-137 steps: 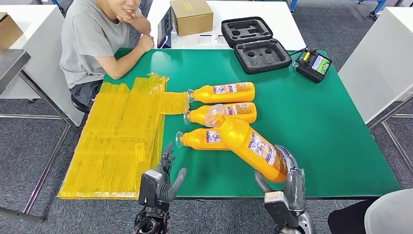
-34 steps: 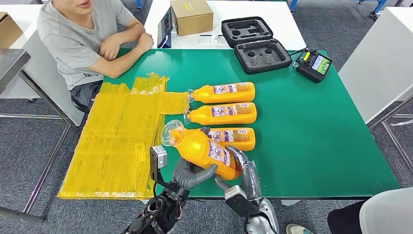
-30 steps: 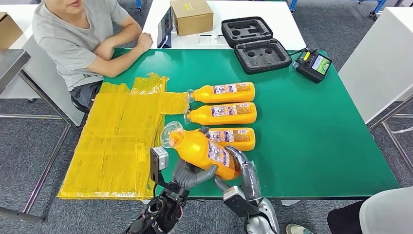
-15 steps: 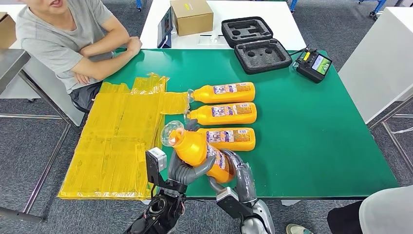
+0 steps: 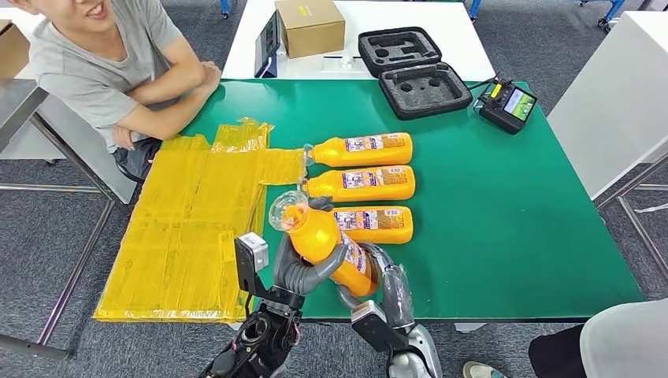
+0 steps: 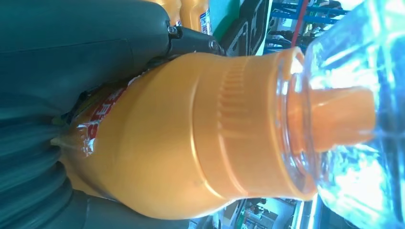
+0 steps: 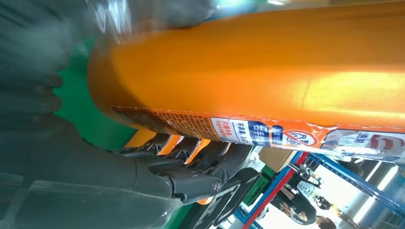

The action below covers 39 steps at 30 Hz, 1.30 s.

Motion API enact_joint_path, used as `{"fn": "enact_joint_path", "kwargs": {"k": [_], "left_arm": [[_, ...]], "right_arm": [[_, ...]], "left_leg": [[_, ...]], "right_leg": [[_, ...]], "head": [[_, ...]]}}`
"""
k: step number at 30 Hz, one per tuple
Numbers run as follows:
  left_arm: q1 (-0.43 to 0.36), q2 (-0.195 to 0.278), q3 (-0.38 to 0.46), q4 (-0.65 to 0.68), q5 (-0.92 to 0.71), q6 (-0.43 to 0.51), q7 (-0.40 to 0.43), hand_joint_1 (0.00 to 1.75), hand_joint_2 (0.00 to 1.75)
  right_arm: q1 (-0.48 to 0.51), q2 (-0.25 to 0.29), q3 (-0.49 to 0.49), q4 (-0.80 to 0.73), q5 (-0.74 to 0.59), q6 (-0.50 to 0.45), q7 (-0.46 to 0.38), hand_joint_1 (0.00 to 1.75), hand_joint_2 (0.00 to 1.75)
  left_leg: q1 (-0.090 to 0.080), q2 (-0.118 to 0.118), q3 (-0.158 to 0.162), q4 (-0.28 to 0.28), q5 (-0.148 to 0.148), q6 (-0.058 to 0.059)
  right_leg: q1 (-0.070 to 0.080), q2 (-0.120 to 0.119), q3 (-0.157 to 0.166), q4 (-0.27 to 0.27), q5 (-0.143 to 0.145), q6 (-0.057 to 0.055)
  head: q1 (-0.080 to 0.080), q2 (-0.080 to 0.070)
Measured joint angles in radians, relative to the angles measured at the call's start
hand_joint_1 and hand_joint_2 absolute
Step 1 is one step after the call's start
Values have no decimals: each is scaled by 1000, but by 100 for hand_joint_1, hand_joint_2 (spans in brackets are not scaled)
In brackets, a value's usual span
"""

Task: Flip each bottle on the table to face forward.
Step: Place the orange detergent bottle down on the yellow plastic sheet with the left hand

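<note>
Bottle (image 5: 324, 240) number four, orange with a clear cap, is lifted off the green bench (image 5: 504, 205) near its front edge, tilted with the cap up and away from the robot. A few seconds ago the right hand alone held it further right, cap leaning over the middle bottle; since then it has been carried left and the left hand has come up from the bench edge to take hold as well. Over the last half second the cap has tipped a little further right and up. The person (image 5: 110, 71) at the far left corner has also shifted, arms now folded on the bench corner.

Left hand (image 5: 303, 268) wraps the bottle's upper body just below the shoulder, thumb across the front and fingers behind; in the left wrist view the orange shoulder (image 6: 200, 138) and clear cap (image 6: 353, 109) sit just past the grey hand. Right hand (image 5: 386, 287) grips the lower end, fingers curled round the label side, as the right wrist view shows with the dark fingers (image 7: 191, 167) closed under the body.

Three other bottles (image 5: 358, 182) lie side by side in a row on the bench, caps toward the yellow sheet (image 5: 189, 220), labels up.
</note>
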Motion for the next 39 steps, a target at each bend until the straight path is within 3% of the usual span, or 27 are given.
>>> {"fn": "enact_joint_path", "kwargs": {"k": [6,20,21,25,26,28,39], "left_arm": [[-20,2,-4,29,45,-43,31,175,175],[-69,2,-20,75,58,-47,37,175,175],[-70,2,-21,76,58,-47,37,175,175],[-74,2,-21,77,53,-42,34,175,175],[-75,2,-22,77,50,-38,32,175,175],[-76,1,-25,76,43,-27,28,175,175],[-72,6,-34,67,-40,50,-10,175,175]], "right_arm": [[-2,-1,4,8,0,-9,0,142,175],[-25,-7,6,16,-3,-10,4,131,175],[-26,-7,6,16,-3,-10,4,122,175],[-28,-7,7,16,-10,-5,4,20,175],[-29,-7,8,16,-16,0,4,7,175],[-30,-6,12,16,-28,19,3,0,175],[-35,-4,29,7,-75,51,2,0,175]], "left_leg": [[0,0,0,0,0,0],[0,0,0,0,0,0],[0,0,0,0,0,0],[0,0,0,0,0,0],[0,0,0,0,0,0],[0,0,0,0,0,0],[0,0,0,0,0,0]], "right_leg": [[0,0,0,0,0,0],[0,0,0,0,0,0],[0,0,0,0,0,0],[0,0,0,0,0,0],[0,0,0,0,0,0],[0,0,0,0,0,0],[0,0,0,0,0,0]], "head": [[0,0],[0,0],[0,0],[0,0],[0,0],[0,0],[0,0]]}}
